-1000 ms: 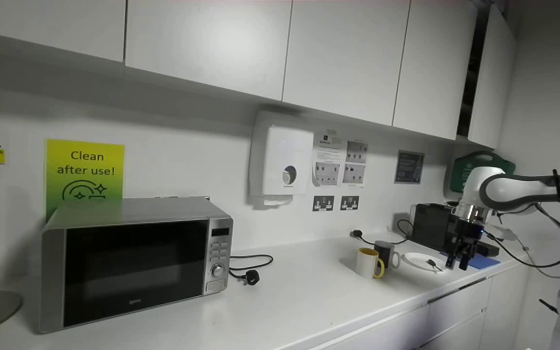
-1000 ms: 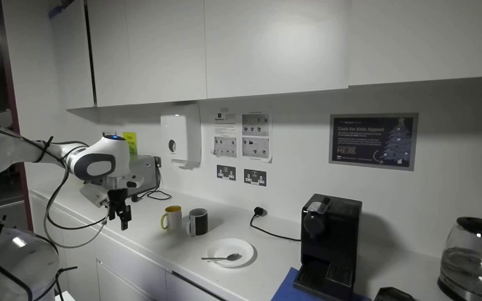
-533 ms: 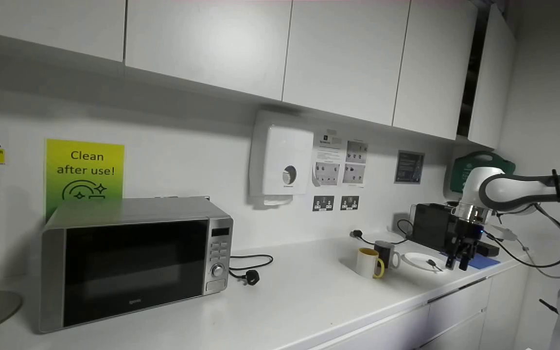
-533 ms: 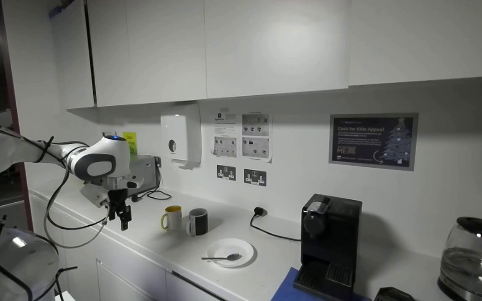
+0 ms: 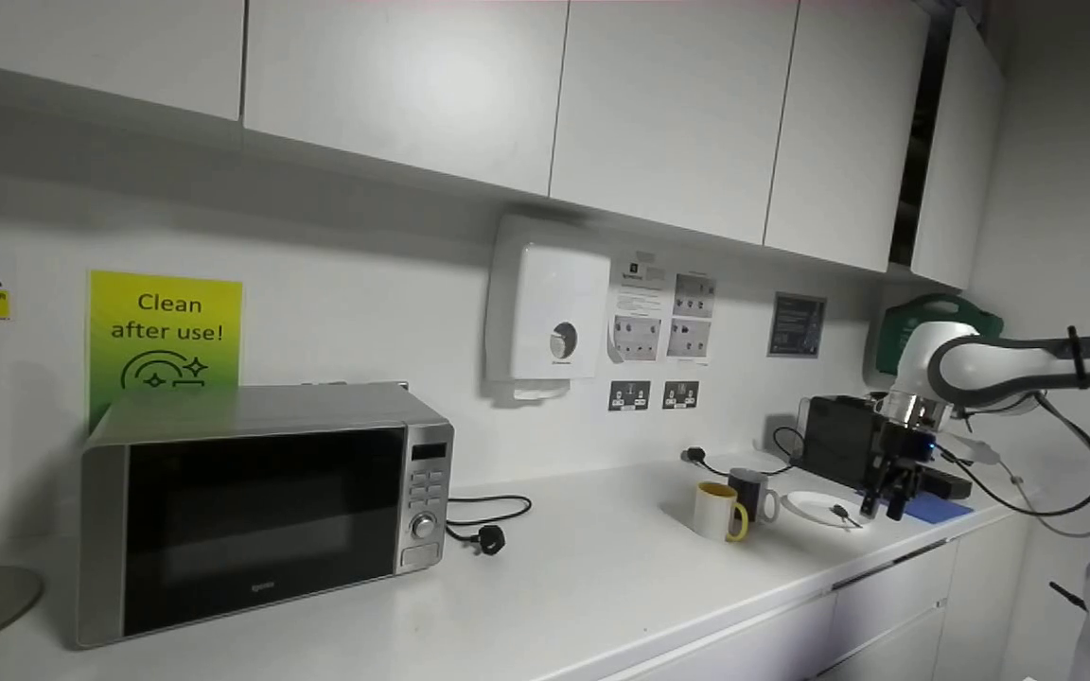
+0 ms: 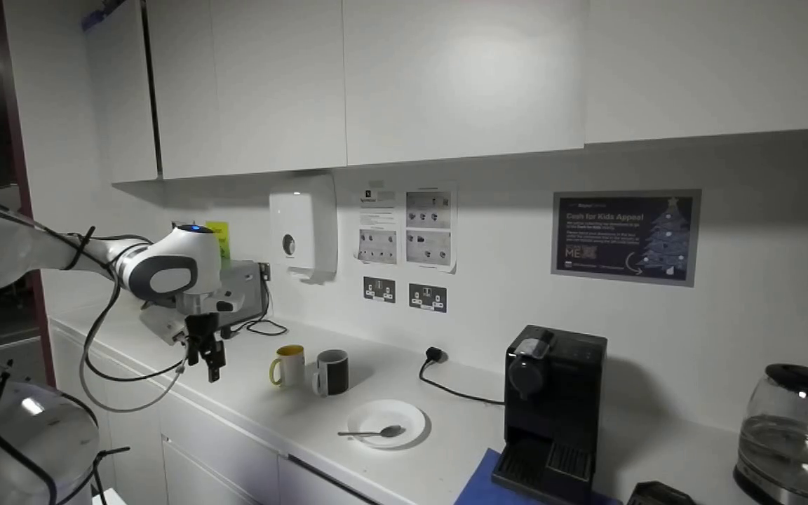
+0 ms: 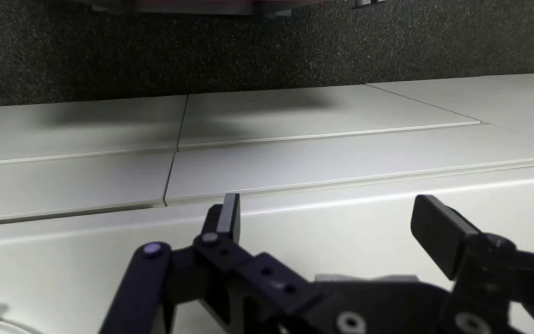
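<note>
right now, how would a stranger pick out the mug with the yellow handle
On the long white counter, look between the silver microwave and the black coffee machine. The yellow-handled mug stands upright there, beside the dark mug but apart from it. Unlike that neighbour, whose handle is pale, it is whitish outside with a yellow handle and yellow inside.
</note>
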Robot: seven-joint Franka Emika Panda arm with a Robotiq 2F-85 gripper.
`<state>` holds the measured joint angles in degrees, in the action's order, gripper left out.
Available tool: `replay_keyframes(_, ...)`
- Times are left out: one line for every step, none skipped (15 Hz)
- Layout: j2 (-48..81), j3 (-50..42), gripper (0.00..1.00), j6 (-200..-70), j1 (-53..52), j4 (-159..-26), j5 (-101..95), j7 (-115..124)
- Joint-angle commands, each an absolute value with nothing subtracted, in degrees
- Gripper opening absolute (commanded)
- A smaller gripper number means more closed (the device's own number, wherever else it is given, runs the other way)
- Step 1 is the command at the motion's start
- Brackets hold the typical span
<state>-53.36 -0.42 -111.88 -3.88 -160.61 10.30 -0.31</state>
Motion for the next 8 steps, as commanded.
replay_keyframes(-47.92, 0.33, 1.0, -116.87, -4.12, -158.63, 11.25, -0.16)
replay_keyframes(-46.68, 0.43, 1.0, -117.92, -4.26, -158.1, 11.3, -0.07)
replay_keyframes(-45.18, 0.63, 1.0, -119.06, -4.36, -157.48, 11.17, -0.03)
replay_keyframes(-43.5, 1.02, 1.0, -120.3, -4.48, -156.79, 11.06, 0.15)
replay_keyframes(-41.86, 1.4, 1.0, -121.33, -4.58, -156.04, 10.86, 0.18)
replay_keyframes(-40.03, 1.96, 1.0, -122.67, -4.64, -155.25, 10.64, 0.4)
replay_keyframes(-38.41, 2.42, 1.0, -123.63, -4.7, -154.53, 10.43, 0.48)
replay_keyframes(-36.62, 3.05, 1.0, -124.76, -4.66, -153.65, 10.07, 0.71)
